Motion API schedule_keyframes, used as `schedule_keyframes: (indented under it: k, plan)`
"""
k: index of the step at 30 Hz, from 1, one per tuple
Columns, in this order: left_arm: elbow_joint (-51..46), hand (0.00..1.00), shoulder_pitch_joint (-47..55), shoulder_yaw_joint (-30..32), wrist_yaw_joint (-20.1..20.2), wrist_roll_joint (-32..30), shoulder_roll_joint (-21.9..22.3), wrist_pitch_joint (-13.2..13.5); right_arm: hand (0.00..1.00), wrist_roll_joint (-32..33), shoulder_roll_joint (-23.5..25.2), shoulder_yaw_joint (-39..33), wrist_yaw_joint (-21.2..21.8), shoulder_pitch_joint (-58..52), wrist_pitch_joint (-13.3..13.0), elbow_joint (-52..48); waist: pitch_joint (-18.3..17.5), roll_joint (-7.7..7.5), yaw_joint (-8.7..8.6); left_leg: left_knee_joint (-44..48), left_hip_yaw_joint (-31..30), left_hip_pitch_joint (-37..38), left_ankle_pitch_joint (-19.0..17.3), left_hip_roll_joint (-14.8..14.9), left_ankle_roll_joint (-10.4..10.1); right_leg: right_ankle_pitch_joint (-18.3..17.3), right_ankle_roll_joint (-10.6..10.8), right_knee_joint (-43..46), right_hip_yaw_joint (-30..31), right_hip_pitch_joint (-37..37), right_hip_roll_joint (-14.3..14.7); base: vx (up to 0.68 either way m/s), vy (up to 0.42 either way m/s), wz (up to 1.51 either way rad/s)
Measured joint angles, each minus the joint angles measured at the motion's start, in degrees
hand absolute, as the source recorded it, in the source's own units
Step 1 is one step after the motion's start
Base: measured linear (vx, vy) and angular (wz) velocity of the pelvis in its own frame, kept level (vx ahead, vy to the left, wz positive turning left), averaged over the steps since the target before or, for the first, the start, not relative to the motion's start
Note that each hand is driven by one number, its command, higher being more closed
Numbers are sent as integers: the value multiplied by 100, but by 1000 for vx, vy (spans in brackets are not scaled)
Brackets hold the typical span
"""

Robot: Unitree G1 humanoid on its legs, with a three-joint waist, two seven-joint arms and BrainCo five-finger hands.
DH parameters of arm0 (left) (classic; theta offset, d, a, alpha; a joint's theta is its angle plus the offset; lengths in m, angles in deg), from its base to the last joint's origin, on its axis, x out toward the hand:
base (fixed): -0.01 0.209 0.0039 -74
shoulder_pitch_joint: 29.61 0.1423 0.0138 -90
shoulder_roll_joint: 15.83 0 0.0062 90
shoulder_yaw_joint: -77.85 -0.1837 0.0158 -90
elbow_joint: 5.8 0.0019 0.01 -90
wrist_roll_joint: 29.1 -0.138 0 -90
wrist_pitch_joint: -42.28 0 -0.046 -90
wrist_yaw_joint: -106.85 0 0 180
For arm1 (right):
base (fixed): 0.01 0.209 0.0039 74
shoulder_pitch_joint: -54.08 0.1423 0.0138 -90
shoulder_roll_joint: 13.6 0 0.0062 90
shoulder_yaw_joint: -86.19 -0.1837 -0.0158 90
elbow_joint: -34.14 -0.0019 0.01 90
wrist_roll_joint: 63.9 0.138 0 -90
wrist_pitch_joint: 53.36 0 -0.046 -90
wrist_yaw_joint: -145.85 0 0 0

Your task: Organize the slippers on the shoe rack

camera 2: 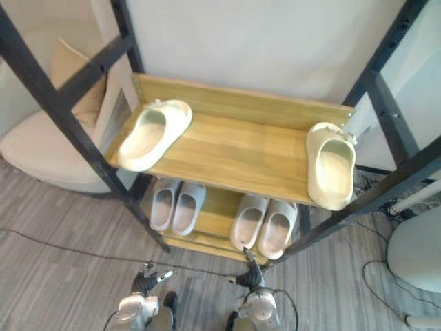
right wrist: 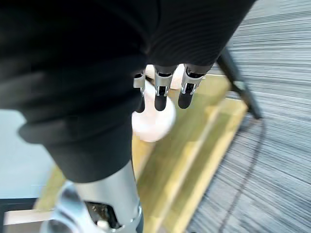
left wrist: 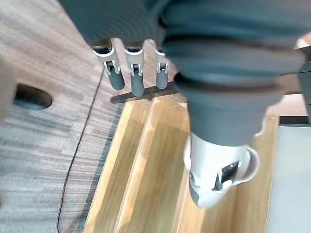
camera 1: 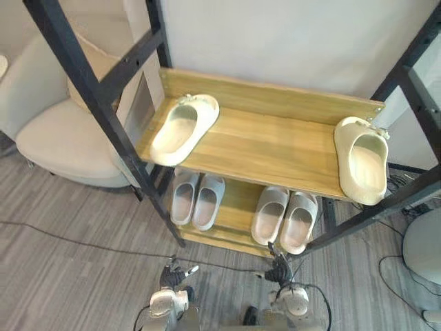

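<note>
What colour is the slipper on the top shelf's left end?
The slipper is cream; left eye view shows it best.

Cream slippers apart on shoe rack

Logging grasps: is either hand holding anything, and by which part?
Nothing held: left hand and right hand hang open before the light wooden, black-framed shoe rack.

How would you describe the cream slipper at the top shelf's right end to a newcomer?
Start at the wooden shoe rack and look along its top shelf. At that shelf's right end lies a cream slipper, running front to back. Its match at the left end lies angled, and the other pairs sit side by side on the lower shelf.
</note>
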Motion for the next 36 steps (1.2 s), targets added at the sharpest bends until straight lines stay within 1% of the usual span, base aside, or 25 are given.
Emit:
schedule_keyframes:
  k: [2,4,8,9,10,11,14,15,16,18,19,23,25,27,28,31,33,34,36]
  plan:
    - [-1,0,-5,-71,25,-50,2,2,0,3,-12,-54,0,-1,4,178,-5,6,-5,-54,3,89,15,-11,18,17,17,-61,4,79,-1,13,17,-2]
    - [2,0,17,-282,54,-155,2,2,0,11,-8,-216,-4,-14,8,428,-81,30,-13,-102,5,109,38,-52,36,40,36,-112,12,80,2,0,0,0]
    - [-43,0,5,-832,132,-273,-33,7,0,185,-29,-435,-29,-2,4,809,-129,70,-39,-289,4,226,145,-70,50,83,34,-155,62,134,10,-6,9,-3]
    - [-197,0,31,-1076,183,-339,-104,7,0,229,-40,-462,-43,21,6,888,-127,72,-53,-334,2,288,167,-67,55,84,33,-179,64,188,18,-31,0,1]
    - [-273,0,39,-1166,200,-387,-136,9,0,244,-51,-477,-47,14,5,906,-139,76,-53,-363,-3,300,180,-66,59,84,33,-199,61,189,23,-47,-2,3]
    - [-539,0,76,-1409,279,-400,-190,16,0,289,-90,-481,-54,16,4,953,-169,100,-60,-434,-9,322,204,-61,56,99,29,-246,59,185,39,-31,0,3]
    - [-1106,0,150,-1801,417,-435,-259,40,0,295,-151,-544,-54,12,-6,1051,-213,169,-61,-508,-9,318,233,-58,65,127,51,-299,115,189,63,13,10,-2]
    - [-1516,0,189,-2095,568,-429,-355,57,0,309,-183,-637,-57,4,-6,1088,-237,208,-71,-526,-9,317,241,-58,65,142,56,-329,134,190,75,0,0,0]
    - [-1597,0,198,-2157,583,-428,-381,58,0,317,-184,-639,-57,4,-6,1092,-240,211,-74,-528,-9,317,241,-58,65,144,51,-329,134,190,75,0,0,0]
    - [-2370,0,248,-2556,792,-341,-596,106,0,409,-193,-642,-56,7,-6,1116,-259,240,-96,-567,-9,343,248,-56,64,153,35,-335,140,193,80,0,0,0]
    - [-2558,0,242,-2670,828,-297,-640,133,0,415,-198,-642,-55,7,-6,1118,-267,253,-99,-594,-8,363,255,-56,68,153,35,-340,143,199,81,36,-3,-2]
    - [-3859,0,167,-3284,1098,261,-820,194,0,418,-278,-633,-53,3,-6,1117,-309,314,-116,-589,-5,384,254,-63,69,139,30,-318,151,215,75,28,0,-1]
    - [-4665,0,74,-3561,1292,769,-906,295,0,417,-307,-599,-46,10,-6,1117,-313,309,-116,-587,-10,404,252,-75,68,69,30,-222,149,201,52,9,-5,2]
    - [-5228,0,-10,-3677,1326,1113,-883,340,0,417,-314,-591,-33,9,-7,1116,-318,302,-116,-588,-12,438,249,-90,68,13,28,-139,150,199,28,0,0,0]
    - [-5573,0,-101,-3715,1331,1402,-888,383,0,416,-336,-574,-18,7,-6,1117,-326,300,-114,-590,-13,469,242,-95,65,-15,24,-110,152,213,17,0,0,0]
    - [-6143,0,-309,-3663,1260,1774,-883,501,0,415,-436,-426,14,-4,-6,1142,-447,303,-104,-589,-20,471,234,-100,65,-41,24,-87,153,206,11,0,0,0]
    - [-6520,0,-488,-3386,1131,1990,-878,582,0,416,-462,-421,18,-1,-6,1204,-533,281,-102,-580,-35,477,234,-103,66,-43,23,-83,151,216,11,0,0,0]
    - [-6574,0,-527,-3314,1106,2057,-876,616,0,416,-462,-421,21,7,-9,1255,-550,275,-102,-579,-39,477,234,-104,66,-43,23,-83,150,217,11,0,0,0]
    - [-6766,0,-669,-3090,932,2204,-877,726,0,416,-466,-416,32,17,-2,1296,-586,265,-101,-568,-64,489,234,-111,66,-42,22,-84,133,249,8,-20,1,5]
